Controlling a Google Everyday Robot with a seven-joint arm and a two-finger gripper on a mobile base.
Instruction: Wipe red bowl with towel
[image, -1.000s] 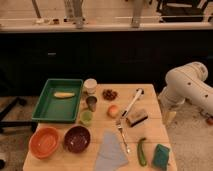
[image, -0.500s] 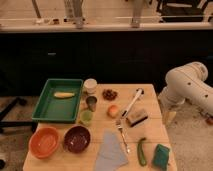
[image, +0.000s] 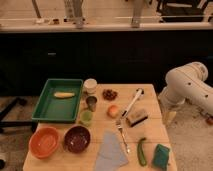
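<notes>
An orange-red bowl (image: 44, 142) sits at the front left corner of the wooden table (image: 150, 131). A dark maroon bowl (image: 77, 138) sits right beside it. A pale blue-grey towel (image: 111, 153) lies flat at the table's front edge, just right of the maroon bowl. My white arm (image: 188, 87) is off the table's right side. The gripper (image: 169, 115) hangs high beside the right edge, far from the bowls and the towel.
A green tray (image: 49, 111) holding a banana (image: 63, 94) is at the back left. A white cup (image: 90, 85), a metal cup (image: 91, 103), a green cup (image: 86, 117), an orange fruit (image: 114, 110), a white brush (image: 132, 102), a fork (image: 122, 134), a cucumber (image: 141, 151) and a teal sponge (image: 160, 155) fill the middle and right.
</notes>
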